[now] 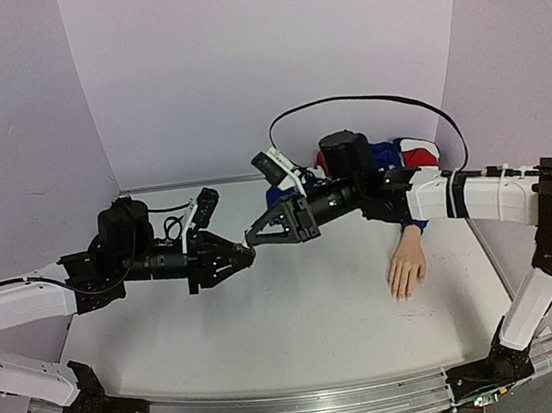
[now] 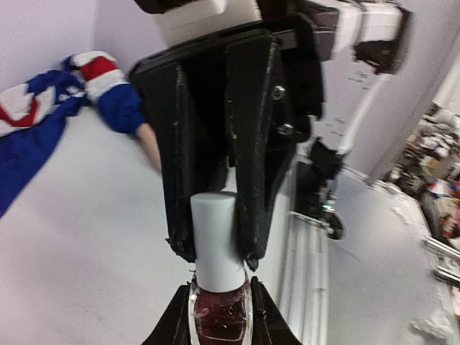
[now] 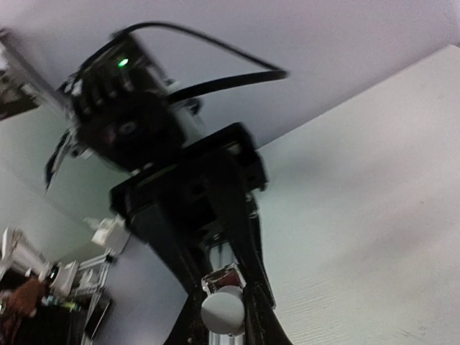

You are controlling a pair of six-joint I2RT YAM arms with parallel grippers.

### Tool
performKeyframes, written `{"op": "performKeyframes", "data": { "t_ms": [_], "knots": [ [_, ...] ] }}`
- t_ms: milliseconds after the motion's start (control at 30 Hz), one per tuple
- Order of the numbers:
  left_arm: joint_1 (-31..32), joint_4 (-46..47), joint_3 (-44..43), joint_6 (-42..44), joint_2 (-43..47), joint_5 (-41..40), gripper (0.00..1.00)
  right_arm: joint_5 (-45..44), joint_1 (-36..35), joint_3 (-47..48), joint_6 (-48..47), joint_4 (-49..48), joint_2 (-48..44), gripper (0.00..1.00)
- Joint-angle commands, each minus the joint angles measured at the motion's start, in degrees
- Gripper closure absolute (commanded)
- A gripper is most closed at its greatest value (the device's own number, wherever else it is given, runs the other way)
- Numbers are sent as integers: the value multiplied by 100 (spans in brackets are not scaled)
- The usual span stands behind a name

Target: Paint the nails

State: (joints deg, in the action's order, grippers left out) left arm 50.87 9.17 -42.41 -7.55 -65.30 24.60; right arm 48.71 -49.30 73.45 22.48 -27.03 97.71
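Observation:
A small dark red nail-polish bottle with a white cap hangs in mid-air between both arms. My left gripper is shut on the bottle's glass body. My right gripper is shut on the white cap, facing the left one nose to nose. The mannequin hand lies palm down at the right of the table, with a blue sleeve behind it. Its nails are too small to make out. Neither gripper is near the hand.
A red, white and blue cloth is bunched at the back right behind the right arm. Purple walls close in the back and both sides. A metal rail runs along the table's near edge.

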Motion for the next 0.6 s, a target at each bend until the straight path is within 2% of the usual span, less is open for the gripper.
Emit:
{"op": "performKeyframes", "data": {
  "t_ms": [0,67,133,233,300,333,433,567],
  "knots": [
    [81,542,-619,-4,128,3751,100,2688,70,-269,-1060,-266,-560,100],
    [82,540,-853,-194,-47,4350,100,2567,71,-356,-1266,-120,-747,100],
    [85,542,-986,-302,-179,4320,100,2182,70,-410,-1475,56,-909,100],
    [81,542,-972,-213,-256,3716,100,1632,71,-530,-1672,188,-1125,100],
    [83,542,-940,-192,-306,2843,100,1139,71,-559,-1654,221,-1226,100],
    [81,538,-887,-138,-290,2388,100,813,70,-555,-1590,254,-1260,95],
    [90,459,-710,44,-219,876,100,-556,74,-528,-1293,477,-1380,54],
    [137,405,-426,240,-74,-1146,100,-1583,82,-407,-596,670,-1515,25]
  ]
}}
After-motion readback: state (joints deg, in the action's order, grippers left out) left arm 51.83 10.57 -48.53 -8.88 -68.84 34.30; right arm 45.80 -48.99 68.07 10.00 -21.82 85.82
